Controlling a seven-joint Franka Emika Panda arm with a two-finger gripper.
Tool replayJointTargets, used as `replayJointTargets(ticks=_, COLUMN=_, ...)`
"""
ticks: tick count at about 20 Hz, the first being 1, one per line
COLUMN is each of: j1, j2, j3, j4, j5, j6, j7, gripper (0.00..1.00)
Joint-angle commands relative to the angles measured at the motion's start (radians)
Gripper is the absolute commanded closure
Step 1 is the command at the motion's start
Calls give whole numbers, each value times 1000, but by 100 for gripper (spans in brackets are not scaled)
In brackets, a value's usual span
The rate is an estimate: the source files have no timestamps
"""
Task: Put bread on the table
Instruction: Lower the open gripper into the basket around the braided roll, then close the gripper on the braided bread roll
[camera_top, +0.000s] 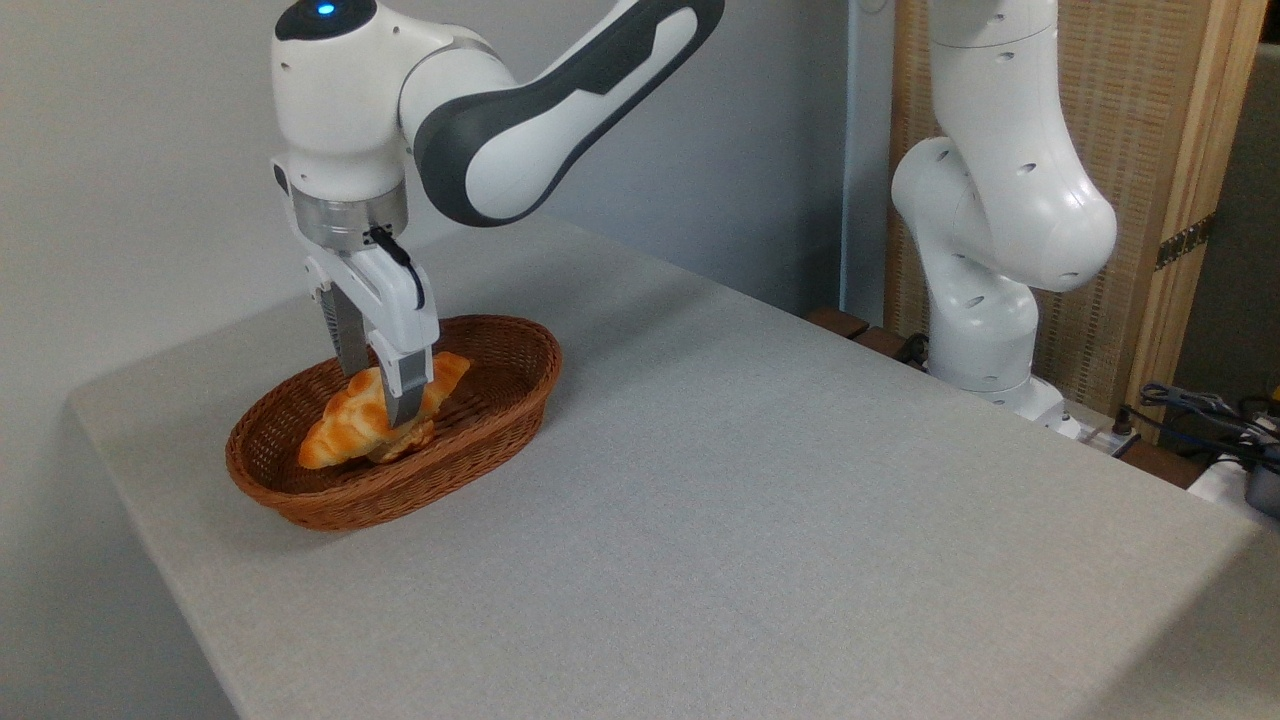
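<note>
The bread (350, 425), a glossy golden-orange croissant, lies tilted inside the brown wicker basket (500, 400) at the left of the table (760, 500). My gripper (380, 400) comes straight down into the basket and straddles the croissant's middle. One finger is at the near side and the other is partly hidden behind the croissant, but the gripper is open, not shut on the bread. The croissant's left end still sits low against the basket floor. A small darker lump (408, 443) shows under the croissant; I cannot tell what it is.
The basket stands near the table's left edge. The arm's white base (985, 330) rises beyond the far right edge, with cables (1200, 415) beside it. A wall runs behind the table.
</note>
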Motion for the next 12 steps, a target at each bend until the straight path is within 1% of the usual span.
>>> replayJointTargets(ticks=1, j1=-4, j2=27, j3=-8, j4=-4, j5=55, j6=24, j7=-21, gripper=0)
replayJointTargets(ticks=4, j1=-4, j2=35, j3=-17, j4=-1, j5=58, j6=24, j7=-21, gripper=0)
replayJointTargets(ticks=5, j1=-4, j2=35, j3=-19, j4=-1, j5=69, j6=24, j7=-16, gripper=9)
replayJointTargets(ticks=6, j1=-2, j2=34, j3=-19, j4=-1, j5=101, j6=22, j7=-19, gripper=27)
replayJointTargets(ticks=7, j1=-2, j2=32, j3=-19, j4=0, j5=113, j6=22, j7=-21, gripper=44)
replayJointTargets(ticks=8, j1=-2, j2=32, j3=-17, j4=2, j5=114, j6=22, j7=-22, gripper=58)
replayJointTargets(ticks=9, j1=-1, j2=31, j3=-16, j4=4, j5=114, j6=22, j7=-22, gripper=62)
replayJointTargets(ticks=12, j1=-1, j2=29, j3=-13, j4=7, j5=112, j6=22, j7=-24, gripper=62)
